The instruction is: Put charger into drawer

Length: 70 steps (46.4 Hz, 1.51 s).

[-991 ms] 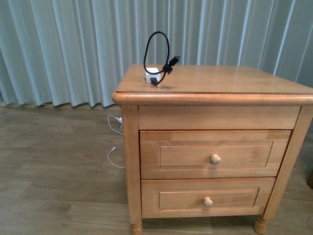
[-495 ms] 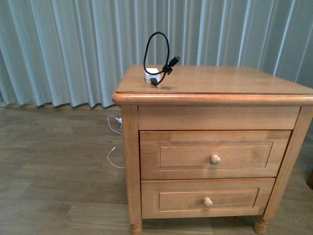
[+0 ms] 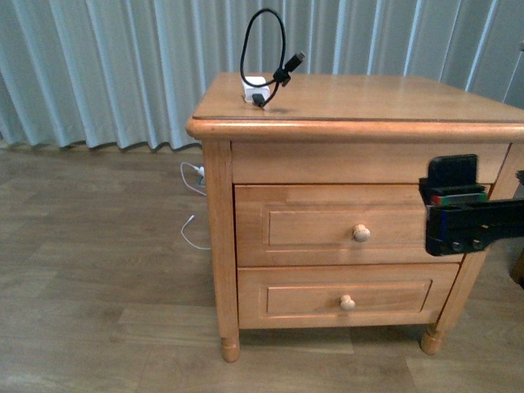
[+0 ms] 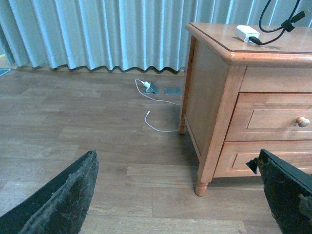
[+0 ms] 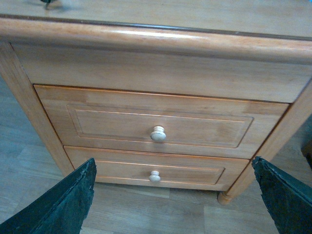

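1. Front view first: can spot the charger (image 3: 256,83) parked on the tabletop (image 3: 393,98) near its back left corner, with a white block lying flat and a black cable looping straight up.
2. Also shows the drawer (image 3: 327,225) fully shut, pale knob (image 3: 361,233) facing out, plus the shallower lower drawer (image 3: 327,301) right under it, shut too.
3. Can make out the black bulk of the right arm (image 3: 458,209) in front of the drawer's right end, off to the side of the knob.
4. Right wrist view: got the right end effector (image 5: 173,163) spread wide, gripping nothing, pointed at both drawer fronts.
5. Left wrist view: same deal with the left end effector (image 4: 176,155), spread wide, nothing in it, low over the floor (image 4: 73,122) off the nightstand's (image 4: 209,97) left side, well apart from the charger.
6. Also catches a thin white cable (image 4: 161,130) lying on the floor near the curtain (image 4: 97,34).
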Motion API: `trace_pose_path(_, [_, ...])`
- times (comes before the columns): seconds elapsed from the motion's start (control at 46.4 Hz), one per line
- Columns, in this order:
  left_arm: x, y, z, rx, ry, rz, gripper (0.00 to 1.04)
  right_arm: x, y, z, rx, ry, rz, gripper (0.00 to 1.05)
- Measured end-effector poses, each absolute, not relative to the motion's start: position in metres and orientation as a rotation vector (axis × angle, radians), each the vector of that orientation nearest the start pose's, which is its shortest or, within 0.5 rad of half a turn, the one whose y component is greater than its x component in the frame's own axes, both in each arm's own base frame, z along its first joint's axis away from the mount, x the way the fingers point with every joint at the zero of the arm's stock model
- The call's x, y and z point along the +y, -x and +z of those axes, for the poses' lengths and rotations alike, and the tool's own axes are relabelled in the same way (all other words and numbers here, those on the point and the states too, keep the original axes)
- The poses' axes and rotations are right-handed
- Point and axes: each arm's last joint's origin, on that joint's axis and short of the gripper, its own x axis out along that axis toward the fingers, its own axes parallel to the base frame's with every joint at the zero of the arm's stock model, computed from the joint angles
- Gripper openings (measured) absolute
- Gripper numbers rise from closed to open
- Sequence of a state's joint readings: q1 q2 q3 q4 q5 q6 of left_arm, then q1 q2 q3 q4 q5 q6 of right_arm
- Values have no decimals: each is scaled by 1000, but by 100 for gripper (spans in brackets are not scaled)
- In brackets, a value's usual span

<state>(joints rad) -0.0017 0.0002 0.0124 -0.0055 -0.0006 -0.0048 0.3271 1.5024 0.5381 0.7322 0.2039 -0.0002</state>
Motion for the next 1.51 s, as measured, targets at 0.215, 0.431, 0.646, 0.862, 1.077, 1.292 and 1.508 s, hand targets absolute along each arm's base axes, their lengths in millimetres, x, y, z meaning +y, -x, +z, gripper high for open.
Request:
trace_pose_path(0.215, [0, -97, 167, -7, 5, -2, 99, 116, -320, 138, 306, 66, 169, 97])
trace_pose_path(0.431, [0, -97, 167, -7, 5, -1, 99, 135, -370, 108, 346, 35, 164, 97])
trace_pose_path(0.646, [0, -97, 167, -7, 4, -1, 99, 138, -399, 87, 369, 10, 140, 97])
trace_pose_path(0.862, [0, -97, 167, -7, 5, -1, 99, 125, -423, 69, 384, -6, 90, 97])
trace_pose_path(1.077, [0, -97, 167, -7, 4, -1, 99, 114, -439, 61, 385, -12, 59, 97])
trace_pose_path(1.292, [0, -97, 167, -7, 5, -1, 99, 113, -446, 59, 381, -15, 61, 97])
trace_pose_path(1.508, [0, -97, 167, -7, 5, -1, 99, 115, -448, 58, 386, -8, 69, 97])
